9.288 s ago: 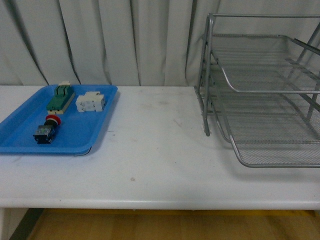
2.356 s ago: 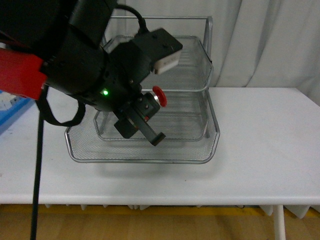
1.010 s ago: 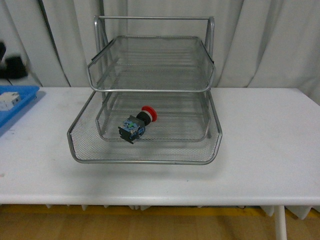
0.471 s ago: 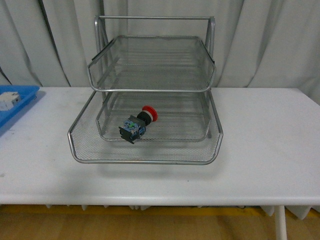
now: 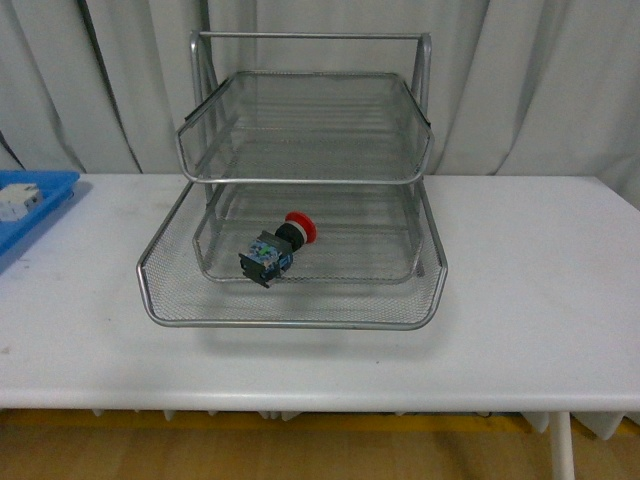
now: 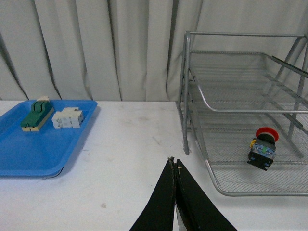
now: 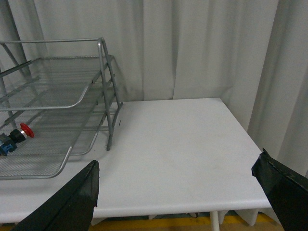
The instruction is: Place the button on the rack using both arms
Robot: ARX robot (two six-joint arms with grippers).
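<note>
Red-capped button (image 5: 278,246) lies on its side in the rack's (image 5: 290,325) lowest tier, touched by neither claw. Left gripper (image 6: 174,166), pinched together and empty, hangs over the table (image 5: 520,300), well apart from it; right gripper (image 7: 178,161) gapes wide, also well apart.

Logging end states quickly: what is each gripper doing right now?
Left gripper: closed, holding nothing.
Right gripper: open, empty.
</note>
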